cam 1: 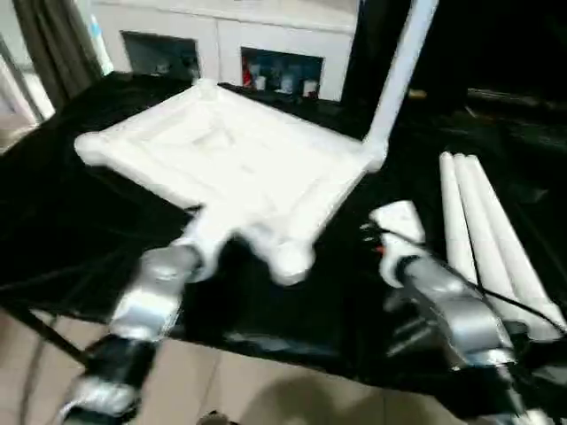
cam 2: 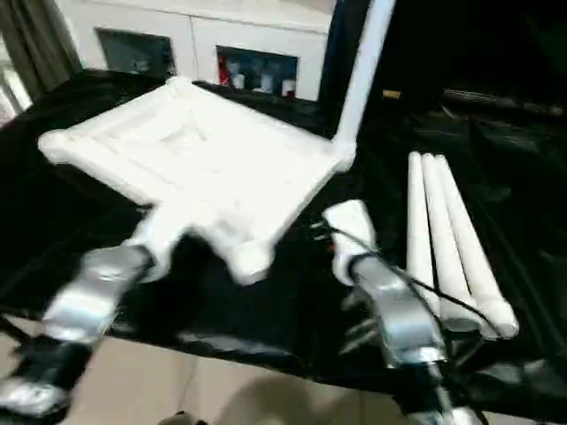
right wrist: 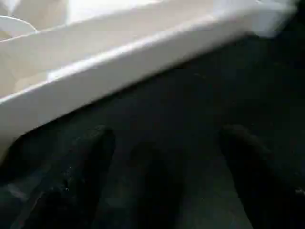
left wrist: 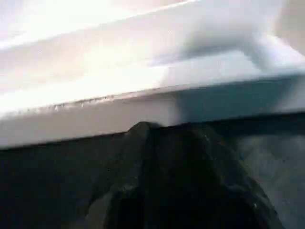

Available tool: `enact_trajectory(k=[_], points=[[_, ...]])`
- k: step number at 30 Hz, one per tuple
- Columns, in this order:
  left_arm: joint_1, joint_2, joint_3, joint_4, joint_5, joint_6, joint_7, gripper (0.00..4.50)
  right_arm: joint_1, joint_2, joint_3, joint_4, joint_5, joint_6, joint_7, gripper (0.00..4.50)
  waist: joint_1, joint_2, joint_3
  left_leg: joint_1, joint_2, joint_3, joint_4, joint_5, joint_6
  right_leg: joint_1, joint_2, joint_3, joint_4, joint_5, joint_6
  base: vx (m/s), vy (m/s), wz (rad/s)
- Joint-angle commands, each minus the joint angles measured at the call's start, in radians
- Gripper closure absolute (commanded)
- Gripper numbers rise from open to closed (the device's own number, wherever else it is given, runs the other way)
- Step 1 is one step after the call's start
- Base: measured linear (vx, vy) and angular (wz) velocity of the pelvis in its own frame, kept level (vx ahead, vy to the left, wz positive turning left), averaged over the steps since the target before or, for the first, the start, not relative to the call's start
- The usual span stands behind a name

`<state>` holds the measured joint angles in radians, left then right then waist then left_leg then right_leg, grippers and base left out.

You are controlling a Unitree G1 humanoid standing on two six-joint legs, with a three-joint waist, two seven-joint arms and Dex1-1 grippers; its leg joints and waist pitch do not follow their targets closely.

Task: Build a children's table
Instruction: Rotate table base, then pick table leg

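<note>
One leg point(cam 1: 400, 66) already stands upright in the far right corner socket of the tabletop point(cam 1: 230, 164), which lies underside up on the black-covered table point(cam 1: 71, 221); three more legs point(cam 1: 492, 230) lie side by side to the right, well apart from it. The left gripper point(left wrist: 157, 138) sits against the tabletop's near rim, its fingers partly closed, though I cannot tell whether they actually pinch the rim. The right gripper point(right wrist: 164, 157) hangs over bare black cloth just beside the tabletop's right edge, fingers spread wide and empty. The step in hand looks like steadying the top while fetching a leg: keep the left contact firm and low, and swing the right arm toward the loose legs. Open cloth lies between them, but the near corner sits close to the table's front edge.
</note>
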<state>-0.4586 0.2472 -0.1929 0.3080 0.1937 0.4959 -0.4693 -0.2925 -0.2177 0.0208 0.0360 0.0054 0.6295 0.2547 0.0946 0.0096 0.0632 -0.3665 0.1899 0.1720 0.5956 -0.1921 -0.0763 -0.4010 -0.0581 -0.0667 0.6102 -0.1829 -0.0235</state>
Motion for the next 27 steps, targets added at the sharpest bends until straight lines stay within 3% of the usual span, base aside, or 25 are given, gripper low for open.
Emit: enact_trajectory(k=[1,2,3,4,6,9,10,11,14,17,20,21,22,27], points=[[-0.036,-0.014,-0.033,0.005,0.006,-0.032,-0.002,2.98,-0.014,-0.007,-0.079,-0.091,0.022,0.114,-0.050,0.64,-0.008,0.021,-0.075,0.006,0.027,-0.017,-0.065,-0.134,0.002,0.063,-0.072,0.055,-0.071,-0.119,-0.148,0.000,0.000,0.00],[-0.036,-0.014,-0.033,0.005,0.006,-0.032,-0.002,2.98,-0.014,-0.007,-0.079,-0.091,0.022,0.114,-0.050,0.64,-0.012,0.016,-0.074,0.006,0.027,-0.016,-0.065,-0.134,0.006,0.062,-0.071,0.055,-0.075,-0.126,-0.149,0.000,0.000,0.00],[-0.038,-0.007,-0.042,-0.006,0.003,-0.042,-0.015,2.97,-0.024,-0.005,-0.114,-0.122,0.039,0.161,-0.066,0.47,-0.015,0.014,-0.075,0.002,0.024,-0.016,-0.063,-0.127,0.014,0.065,-0.073,0.053,-0.075,-0.143,-0.152,0.000,0.000,0.00],[-0.036,-0.001,-0.045,-0.016,0.001,-0.046,-0.023,2.96,-0.033,-0.005,-0.134,-0.131,0.047,0.182,-0.074,0.37,-0.023,0.023,-0.073,-0.003,0.022,-0.017,-0.065,-0.126,0.018,0.067,-0.071,0.051,-0.078,-0.176,-0.145,0.000,0.000,0.00],[-0.029,0.036,-0.054,-0.056,-0.008,-0.058,-0.078,2.96,-0.071,-0.012,-0.195,-0.155,0.062,0.254,-0.096,0.26,-0.033,0.026,-0.075,0.001,0.021,-0.016,-0.062,-0.124,0.021,0.062,-0.070,0.051,-0.082,-0.214,-0.137,0.000,0.000,0.00],[-0.022,0.079,-0.054,-0.092,-0.022,-0.057,-0.148,2.96,-0.122,-0.028,-0.230,-0.160,0.064,0.320,-0.100,0.08,-0.047,0.028,-0.075,0.001,0.021,-0.015,-0.059,-0.097,0.028,0.060,-0.066,0.050,-0.081,-0.221,-0.142,0.000,0.000,0.00],[-0.022,0.079,-0.054,-0.092,-0.022,-0.057,-0.148,2.96,-0.122,-0.028,-0.230,-0.160,0.064,0.320,-0.100,0.08,-0.049,0.035,-0.077,0.003,0.021,-0.014,-0.057,-0.092,0.029,0.057,-0.065,0.050,-0.079,-0.214,-0.149,0.000,0.000,0.00],[-0.017,0.122,-0.061,-0.124,-0.038,-0.059,-0.214,2.96,-0.167,-0.046,-0.251,-0.146,0.063,0.386,-0.100,0.08,-0.050,0.030,-0.077,0.003,0.021,-0.015,-0.058,-0.085,0.031,0.059,-0.065,0.050,-0.075,-0.207,-0.156,0.000,0.000,0.00],[0.002,0.195,-0.071,-0.208,-0.084,-0.069,-0.337,2.96,-0.243,-0.078,-0.279,-0.074,0.078,0.482,-0.090,0.08,-0.054,0.031,-0.077,0.006,0.024,-0.014,-0.058,-0.082,0.029,0.056,-0.067,0.050,-0.072,-0.189,-0.172,0.000,0.000,0.00],[0.012,0.228,-0.078,-0.255,-0.115,-0.064,-0.395,2.96,-0.281,-0.095,-0.289,-0.021,0.105,0.549,-0.080,0.08,-0.048,0.034,-0.077,0.011,0.025,-0.010,-0.057,-0.081,0.023,0.055,-0.067,0.053,-0.068,-0.176,-0.186,0.000,0.000,0.00],[0.029,0.253,-0.088,-0.317,-0.144,-0.038,-0.449,2.96,-0.302,-0.127,-0.241,0.035,0.086,0.629,-0.062,0.08,-0.044,0.028,-0.079,0.007,0.026,-0.009,-0.057,-0.055,0.022,0.059,-0.068,0.052,-0.062,-0.132,-0.202,0.000,0.000,0.00],[0.033,0.254,-0.088,-0.330,-0.154,-0.027,-0.459,2.96,-0.304,-0.125,-0.241,0.043,0.078,0.636,-0.068,0.08,-0.042,0.030,-0.079,0.008,0.026,-0.008,-0.055,-0.052,0.020,0.058,-0.068,0.052,-0.059,-0.127,-0.202,0.000,0.000,0.00],[0.036,0.255,-0.090,-0.344,-0.163,-0.018,-0.467,2.96,-0.305,-0.122,-0.241,0.051,0.074,0.638,-0.073,0.08,-0.040,0.022,-0.079,0.006,0.025,-0.006,-0.055,-0.048,0.022,0.059,-0.069,0.053,-0.060,-0.127,-0.200,0.000,0.000,0.00],[0.052,0.266,-0.095,-0.395,-0.199,0.015,-0.506,2.96,-0.320,-0.122,-0.241,0.096,0.062,0.650,-0.107,0.08,-0.034,0.023,-0.077,0.009,0.026,-0.005,-0.056,-0.063,0.011,0.056,-0.071,0.054,-0.064,-0.178,-0.184,0.000,0.000,0.00]])
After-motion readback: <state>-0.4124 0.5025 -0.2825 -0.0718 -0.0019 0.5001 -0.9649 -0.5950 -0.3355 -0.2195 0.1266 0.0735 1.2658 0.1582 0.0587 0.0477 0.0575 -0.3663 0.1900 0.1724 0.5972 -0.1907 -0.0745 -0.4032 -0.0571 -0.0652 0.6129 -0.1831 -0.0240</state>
